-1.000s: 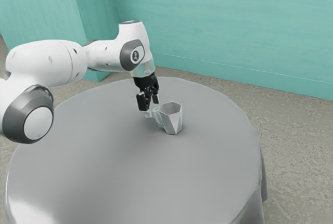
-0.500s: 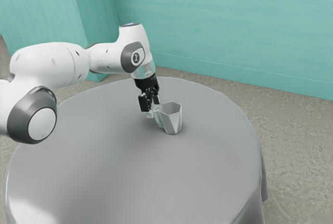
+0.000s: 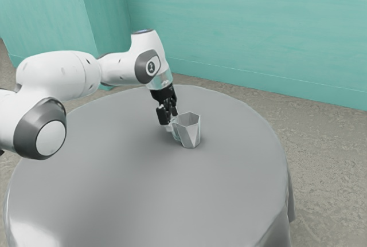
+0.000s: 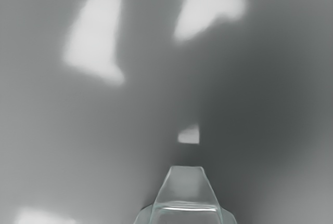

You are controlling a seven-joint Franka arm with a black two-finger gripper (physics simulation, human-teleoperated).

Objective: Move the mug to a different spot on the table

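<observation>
One claw point(image 3: 167, 122), narrowed, holding nothing yet, nears the mug point(image 3: 189, 130) by its handle point(image 4: 186, 198) (partly cut off).

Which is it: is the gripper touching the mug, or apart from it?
Cannot tell. In the exterior view the gripper stands at the handle side of the mug; their outlines overlap there, so neither contact nor a gap shows plainly.
</observation>
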